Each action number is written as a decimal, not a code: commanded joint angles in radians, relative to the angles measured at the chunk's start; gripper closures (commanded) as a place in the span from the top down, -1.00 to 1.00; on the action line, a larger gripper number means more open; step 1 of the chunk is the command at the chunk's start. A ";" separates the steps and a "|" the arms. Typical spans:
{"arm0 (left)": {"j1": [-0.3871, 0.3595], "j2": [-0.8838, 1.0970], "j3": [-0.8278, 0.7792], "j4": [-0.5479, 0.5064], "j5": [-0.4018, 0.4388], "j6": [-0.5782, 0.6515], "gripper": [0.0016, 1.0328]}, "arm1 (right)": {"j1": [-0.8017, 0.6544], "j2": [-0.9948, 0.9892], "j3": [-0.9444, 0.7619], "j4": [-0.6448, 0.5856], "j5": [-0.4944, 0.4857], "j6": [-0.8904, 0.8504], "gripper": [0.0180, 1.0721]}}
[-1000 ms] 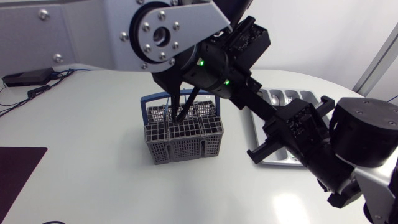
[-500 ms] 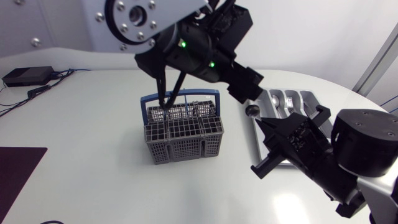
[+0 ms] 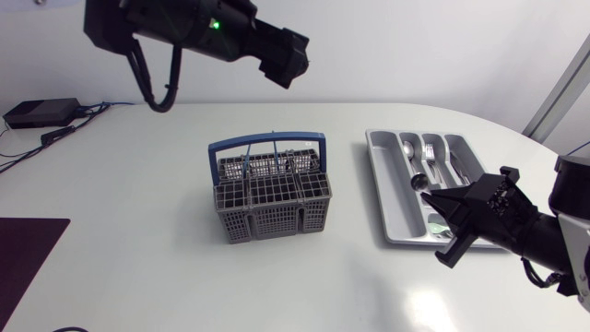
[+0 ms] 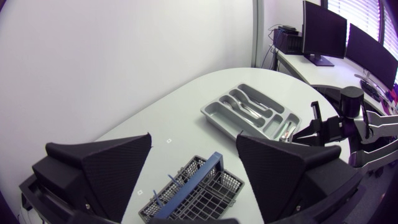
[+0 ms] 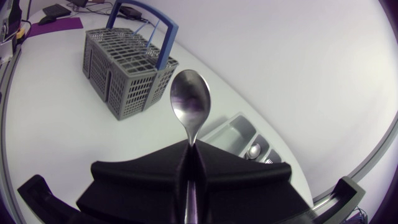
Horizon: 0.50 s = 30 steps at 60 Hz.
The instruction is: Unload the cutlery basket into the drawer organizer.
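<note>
The grey cutlery basket (image 3: 272, 191) with a blue handle stands mid-table and holds a few pieces. To its right lies the grey drawer organizer (image 3: 385, 189) with spoons and forks in its compartments. My right gripper (image 3: 444, 207) hovers over the organizer's near right part, shut on the handle of a spoon (image 3: 419, 181). In the right wrist view the spoon (image 5: 191, 102) sticks out of the shut gripper (image 5: 191, 149), its bowl pointing towards the basket (image 5: 127, 62). My left gripper (image 3: 281, 57) hangs high behind the basket. In the left wrist view this gripper (image 4: 194, 149) is wide open and empty.
A small black box (image 3: 39, 113) with cables sits at the table's far left edge. A dark mat (image 3: 23, 254) lies at the near left. Bare tabletop surrounds the basket on all sides.
My left arm has drawn back from above the basket and organizer, up and to the far left, and its gripper has opened. The right arm has moved right with the spoon.
</note>
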 commanded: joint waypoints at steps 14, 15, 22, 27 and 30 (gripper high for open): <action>0.097 -0.094 -0.120 -0.023 -0.004 0.046 0.84 | -0.269 0.339 0.163 -0.157 -0.232 -0.358 -0.89; 0.101 -0.100 -0.127 -0.023 -0.004 0.049 0.84 | -0.281 0.361 0.175 -0.174 -0.241 -0.383 -0.89; 0.118 -0.122 -0.167 -0.023 -0.002 0.063 0.84 | -0.342 0.497 0.259 -0.283 -0.253 -0.565 -0.89; 0.127 -0.136 -0.195 -0.023 -0.002 0.069 0.84 | -0.378 0.568 0.312 -0.340 -0.253 -0.671 -0.89; 0.132 -0.145 -0.210 -0.023 -0.002 0.074 0.84 | -0.398 0.614 0.341 -0.372 -0.246 -0.742 -0.89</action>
